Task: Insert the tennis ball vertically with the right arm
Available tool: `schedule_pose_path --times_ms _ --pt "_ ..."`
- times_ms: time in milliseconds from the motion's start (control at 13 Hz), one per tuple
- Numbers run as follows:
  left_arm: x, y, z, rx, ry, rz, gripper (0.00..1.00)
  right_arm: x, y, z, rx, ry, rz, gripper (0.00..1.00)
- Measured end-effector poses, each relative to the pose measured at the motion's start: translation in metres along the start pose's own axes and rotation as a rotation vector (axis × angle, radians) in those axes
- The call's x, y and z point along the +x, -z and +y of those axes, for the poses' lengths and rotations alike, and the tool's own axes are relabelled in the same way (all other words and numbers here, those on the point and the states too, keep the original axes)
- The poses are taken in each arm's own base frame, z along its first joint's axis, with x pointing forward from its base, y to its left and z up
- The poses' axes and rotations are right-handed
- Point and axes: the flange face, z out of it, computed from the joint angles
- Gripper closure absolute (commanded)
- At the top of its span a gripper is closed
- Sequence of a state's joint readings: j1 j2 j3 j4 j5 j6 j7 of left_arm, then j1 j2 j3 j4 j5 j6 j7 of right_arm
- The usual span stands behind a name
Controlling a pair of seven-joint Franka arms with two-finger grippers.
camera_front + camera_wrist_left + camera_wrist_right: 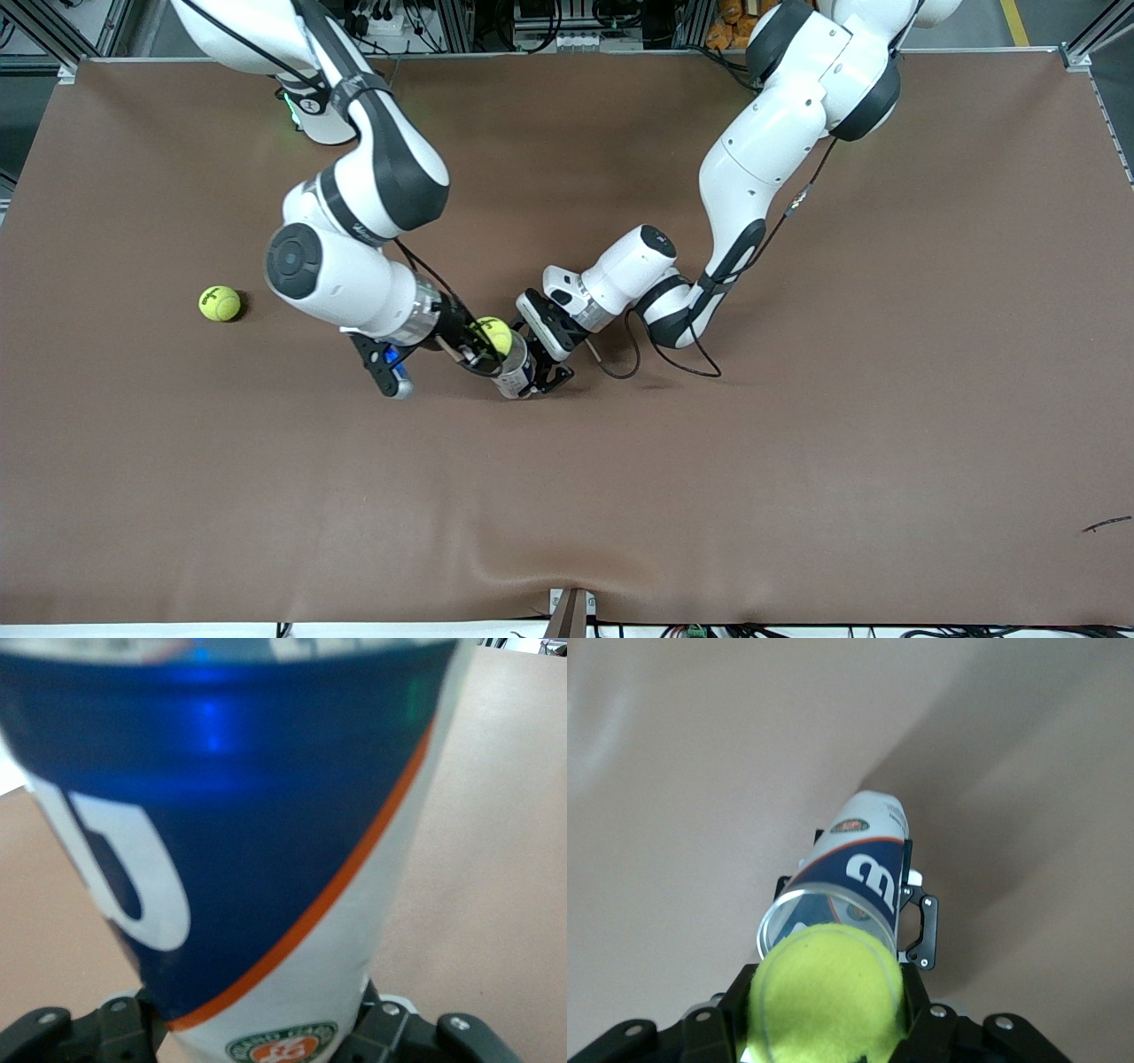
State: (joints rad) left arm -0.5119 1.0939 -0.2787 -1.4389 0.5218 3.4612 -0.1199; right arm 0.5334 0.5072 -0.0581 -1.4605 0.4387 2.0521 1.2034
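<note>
My right gripper (481,344) is shut on a yellow-green tennis ball (494,334) and holds it right over the open clear mouth of a blue-and-white ball can (515,374). In the right wrist view the tennis ball (826,992) sits between the black fingers of the right gripper (826,1014), with the can (855,870) just below it. My left gripper (534,372) is open around the can low on its body. In the left wrist view the can (266,850) is between the fingers of the left gripper (266,1041).
A second tennis ball (220,303) lies on the brown table cover (797,461) toward the right arm's end. The two arms' wrists stand close together over the middle of the table. A small dark scrap (1107,524) lies near the front edge at the left arm's end.
</note>
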Motion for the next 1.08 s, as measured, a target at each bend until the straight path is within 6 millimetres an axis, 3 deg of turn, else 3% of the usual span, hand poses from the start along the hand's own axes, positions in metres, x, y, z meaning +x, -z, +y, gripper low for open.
schedule_pose_path --times_ms 77,154,231,308,615,1077 --pt "0.0 0.0 0.001 -0.002 -0.001 0.0 0.22 -0.004 -0.005 -0.001 -0.003 0.0 0.0 0.77" --pt "0.0 -0.001 0.002 -0.003 -0.001 -0.001 0.22 -0.005 -0.01 -0.002 -0.001 0.0 0.002 0.59" --pt "-0.001 -0.001 0.002 -0.003 -0.002 -0.001 0.22 -0.004 -0.014 -0.002 0.001 -0.002 0.005 0.23" --pt "-0.002 -0.001 0.002 -0.002 -0.003 -0.006 0.22 -0.001 -0.019 -0.002 -0.001 -0.005 0.007 0.0" --pt "-0.004 -0.002 0.004 -0.002 -0.011 -0.005 0.22 0.006 -0.022 -0.002 0.0 -0.013 0.014 0.0" --pt "-0.004 -0.002 0.004 -0.002 -0.012 -0.005 0.22 0.026 -0.001 -0.002 0.011 0.043 0.055 0.0"
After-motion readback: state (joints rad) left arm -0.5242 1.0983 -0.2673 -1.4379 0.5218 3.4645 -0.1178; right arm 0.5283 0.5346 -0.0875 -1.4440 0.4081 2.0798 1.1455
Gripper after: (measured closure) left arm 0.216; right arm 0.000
